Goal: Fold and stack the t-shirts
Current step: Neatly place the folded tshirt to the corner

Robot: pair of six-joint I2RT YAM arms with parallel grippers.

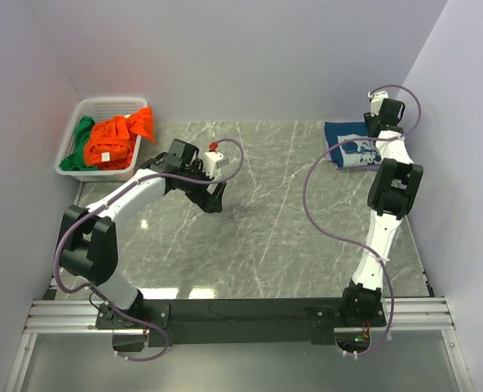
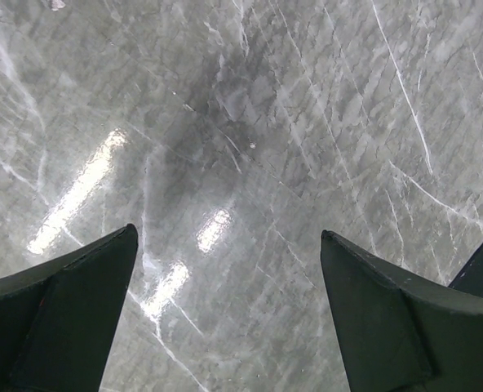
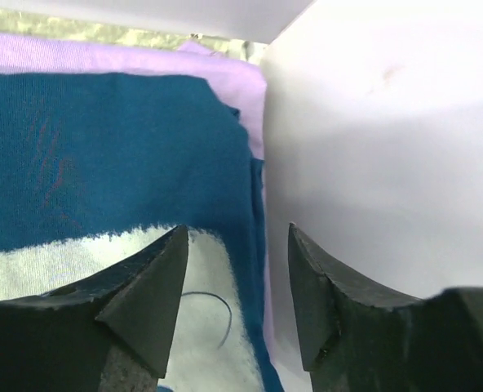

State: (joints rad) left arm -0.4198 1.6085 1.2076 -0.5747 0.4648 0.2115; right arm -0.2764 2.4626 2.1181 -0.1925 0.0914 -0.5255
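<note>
A folded navy blue t-shirt [image 1: 349, 148] with a white chest print lies at the back right of the table, next to the right wall. My right gripper [image 1: 378, 122] hangs over its right edge. In the right wrist view the gripper [image 3: 237, 245] is open and empty, one finger over the white print and one in front of the wall just past the navy shirt [image 3: 119, 155]. An orange t-shirt [image 1: 115, 139] and a green t-shirt [image 1: 81, 139] lie crumpled in the white basket [image 1: 103, 104] at the back left. My left gripper [image 1: 213, 198] is open and empty above bare marble [image 2: 229, 237].
A lilac cloth [image 3: 144, 57] lies folded under the navy shirt, showing along its far and right edges. The white right wall [image 3: 388, 147] stands very close to my right gripper. The grey marble table [image 1: 266, 212] stretches between the arms.
</note>
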